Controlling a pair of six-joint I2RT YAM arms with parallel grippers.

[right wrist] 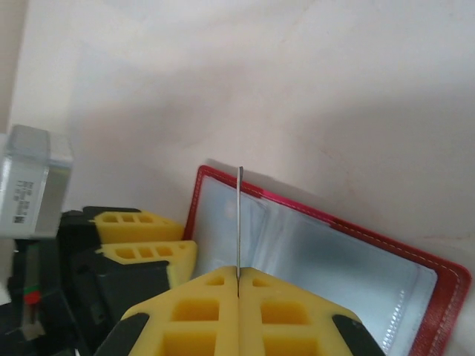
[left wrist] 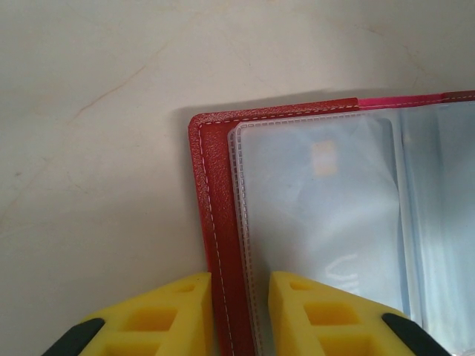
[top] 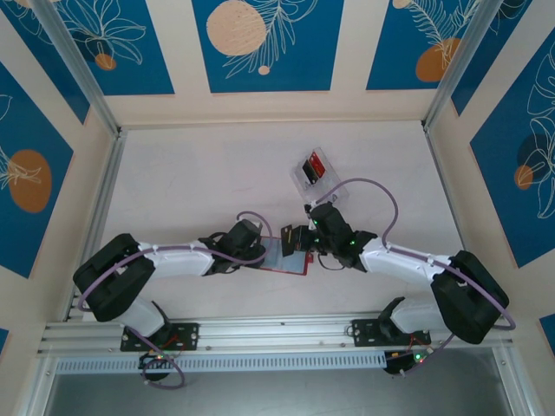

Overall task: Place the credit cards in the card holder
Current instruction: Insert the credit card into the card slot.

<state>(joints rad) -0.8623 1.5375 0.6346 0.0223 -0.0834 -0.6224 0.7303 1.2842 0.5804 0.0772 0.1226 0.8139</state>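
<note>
Near the centre of the work area, the left tool [left wrist: 237, 308] rests with its yellow fingers slightly parted. They straddle the border of the small red leather-like folding card holder [left wrist: 217, 200]. Nothing shows clamped between them, so it seems to pin rather than grip. The holder lies open on the white counter [top: 191, 182], pale shiny sleeves up, between the two tools.

At the holder's 2 o'clock edge, the right tool [right wrist: 238, 276] is clenched on a thin plastic card [right wrist: 238, 222]. The card stands upright and edge-on over the page nearest the left tool, and its colour is black. A clear plastic tray [top: 330, 185] at 1 o'clock of the holder carries a red card [top: 318, 162] and a black card [top: 307, 170].

If the card's lower edge misses the sleeve mouth, it will likely skid on the glossy plastic or pivot in the pinch. A light pin could let the holder slide or fold. The tools are close enough to collide.
</note>
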